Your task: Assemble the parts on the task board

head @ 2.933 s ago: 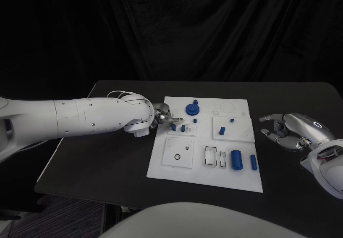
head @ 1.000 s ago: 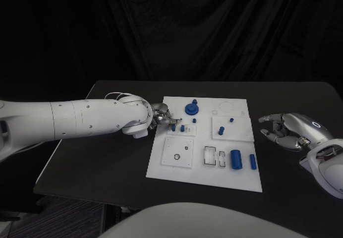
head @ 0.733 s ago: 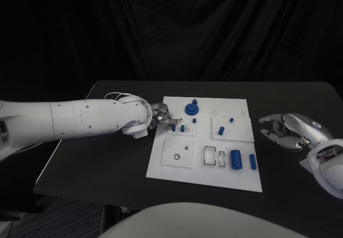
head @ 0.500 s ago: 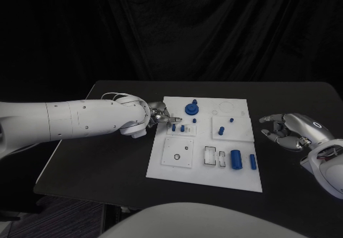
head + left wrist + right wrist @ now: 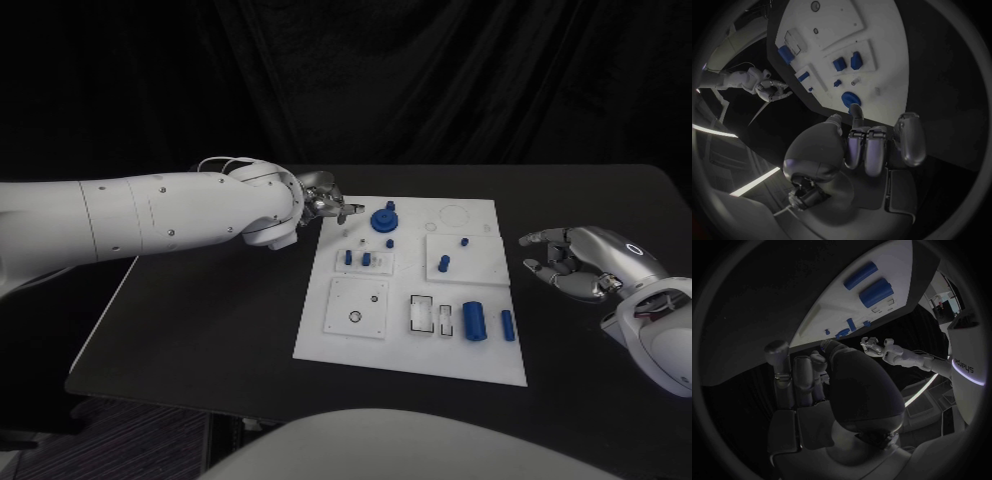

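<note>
Left hand (image 5: 326, 200) hovers at the far left corner of the white board (image 5: 368, 345), its fingers curled in together; whether some tiny piece sits between the fingertips I cannot tell, since the wrist view shows nothing plainly held. Right hand (image 5: 581, 262) rests over the desk (image 5: 202, 320) off the board's right edge, fingers loosely curled and holding nothing.

One of the bigger blue parts is the round knob (image 5: 385, 219) near the board's far edge, just beside the left hand's fingertips. There are also two short cylinders (image 5: 475, 321) lying side by side near the board's near right corner, closer to the right hand. Smaller pegs (image 5: 443, 264) stand in the middle blocks, and a pair of stubby ones (image 5: 356, 259) sits toward the left edge.

These pieces look like rigid, light plastic, smooth and likely slippery; the knob is best pinched across its rim, the cylinders across their middle, and the pegs by their tops.
</note>
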### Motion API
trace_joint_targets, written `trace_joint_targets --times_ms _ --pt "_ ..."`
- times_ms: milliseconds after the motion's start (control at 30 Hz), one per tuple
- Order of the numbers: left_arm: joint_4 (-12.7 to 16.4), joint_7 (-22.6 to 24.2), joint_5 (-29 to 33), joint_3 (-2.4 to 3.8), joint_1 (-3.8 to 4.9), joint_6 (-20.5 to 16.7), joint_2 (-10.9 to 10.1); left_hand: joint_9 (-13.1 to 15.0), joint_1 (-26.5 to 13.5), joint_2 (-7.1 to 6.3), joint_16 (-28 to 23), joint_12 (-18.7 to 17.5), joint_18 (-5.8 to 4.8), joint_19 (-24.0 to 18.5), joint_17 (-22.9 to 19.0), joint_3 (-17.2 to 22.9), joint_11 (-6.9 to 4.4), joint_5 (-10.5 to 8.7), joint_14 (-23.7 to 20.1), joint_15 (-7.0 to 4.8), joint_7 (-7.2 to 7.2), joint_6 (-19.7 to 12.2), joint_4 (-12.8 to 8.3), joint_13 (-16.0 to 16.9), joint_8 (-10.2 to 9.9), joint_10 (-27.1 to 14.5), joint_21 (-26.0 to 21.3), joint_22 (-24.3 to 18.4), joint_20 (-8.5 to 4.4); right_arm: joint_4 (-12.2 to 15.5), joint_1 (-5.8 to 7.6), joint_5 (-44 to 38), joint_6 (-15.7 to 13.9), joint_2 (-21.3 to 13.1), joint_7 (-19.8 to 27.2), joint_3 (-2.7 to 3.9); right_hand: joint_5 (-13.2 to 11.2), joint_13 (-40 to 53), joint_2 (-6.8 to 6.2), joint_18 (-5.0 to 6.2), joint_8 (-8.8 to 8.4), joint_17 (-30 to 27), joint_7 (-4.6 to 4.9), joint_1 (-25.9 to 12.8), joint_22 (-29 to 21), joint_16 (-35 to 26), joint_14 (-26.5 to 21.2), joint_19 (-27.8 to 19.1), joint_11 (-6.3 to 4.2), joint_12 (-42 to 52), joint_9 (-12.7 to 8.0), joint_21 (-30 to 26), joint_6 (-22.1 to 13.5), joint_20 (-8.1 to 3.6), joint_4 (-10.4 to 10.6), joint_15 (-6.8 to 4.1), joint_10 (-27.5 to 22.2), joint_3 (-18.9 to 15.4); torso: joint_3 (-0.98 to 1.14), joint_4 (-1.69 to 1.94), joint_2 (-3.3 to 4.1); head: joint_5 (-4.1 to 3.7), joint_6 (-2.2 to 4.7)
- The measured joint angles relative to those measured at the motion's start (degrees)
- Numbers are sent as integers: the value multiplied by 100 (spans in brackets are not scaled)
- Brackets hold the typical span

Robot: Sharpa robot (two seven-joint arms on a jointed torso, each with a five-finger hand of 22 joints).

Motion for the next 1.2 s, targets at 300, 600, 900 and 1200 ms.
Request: trace_joint_targets --times_ms 300,600,900,1200 --pt "-419 -412 432 -1 299 1190 347 -233 579 -123 0 0 0 -45 0 94 0 78 0 0 28 -77 -60 0 -332 0 -120 0 44 -8 0 2 -1 20 0 0 0 0 0 0 0 0 0 0 0 0 0 0 0 0 0 0 0 0 0 0 0 0 16 -14 -11 -18 0" --pt "-731 -857 596 -5 337 2388 656 -498 745 -146 0 0 0 -107 0 141 0 81 0 0 69 -75 -44 1 -583 0 -215 -1 61 -7 0 3 -1 34 2 0 0 1 0 0 0 0 0 0 0 0 0 0 0 0 -4 0 0 0 0 0 0 0 21 -19 -11 -39 0" --pt "-877 -1041 655 -5 339 2848 866 -522 744 -146 0 0 1 -107 0 141 0 81 0 0 69 -75 -44 1 -608 0 -215 -1 61 -1 0 4 -1 33 2 0 0 1 0 0 0 0 0 0 0 0 0 0 0 0 -4 0 0 0 0 0 0 0 18 -15 -3 -25 0" --pt "-1000 -1112 674 -5 339 3047 989 -543 744 -146 0 0 0 -107 0 156 0 82 0 0 69 -75 -28 1 -631 0 -215 -1 61 9 0 4 -1 33 2 0 0 1 0 0 0 0 0 0 0 0 0 0 0 0 -4 0 0 0 0 0 0 0 14 -15 -1 -28 0"
